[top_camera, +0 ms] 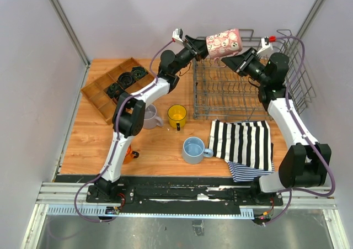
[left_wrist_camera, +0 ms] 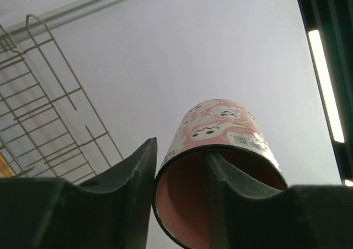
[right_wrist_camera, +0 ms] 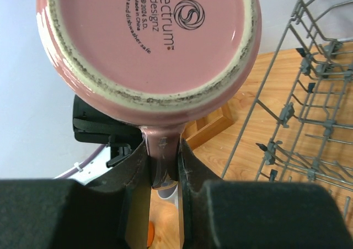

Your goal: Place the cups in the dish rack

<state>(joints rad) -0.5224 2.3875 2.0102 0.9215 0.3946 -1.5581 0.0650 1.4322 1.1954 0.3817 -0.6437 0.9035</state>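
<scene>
A pink cup point(top_camera: 224, 42) with a cartoon print hangs on its side above the far edge of the grey wire dish rack point(top_camera: 242, 91). My right gripper point(top_camera: 238, 58) is shut on its handle point(right_wrist_camera: 162, 149), the cup's base point(right_wrist_camera: 149, 39) facing that camera. My left gripper point(top_camera: 203, 47) is open and straddles the cup's rim point(left_wrist_camera: 165, 166), with one finger point(left_wrist_camera: 226, 177) inside the mouth and clear of the wall. On the table stand a yellow cup point(top_camera: 177, 115), a grey cup point(top_camera: 150, 115) and a light blue cup point(top_camera: 194, 149). An orange cup point(top_camera: 128, 155) is half hidden behind the left arm.
A compartmented wooden tray point(top_camera: 110, 83) with dark round parts lies at the back left. A black-and-white striped cloth point(top_camera: 245, 144) lies in front of the rack. The rack's tall wire side point(top_camera: 300, 78) stands behind my right arm.
</scene>
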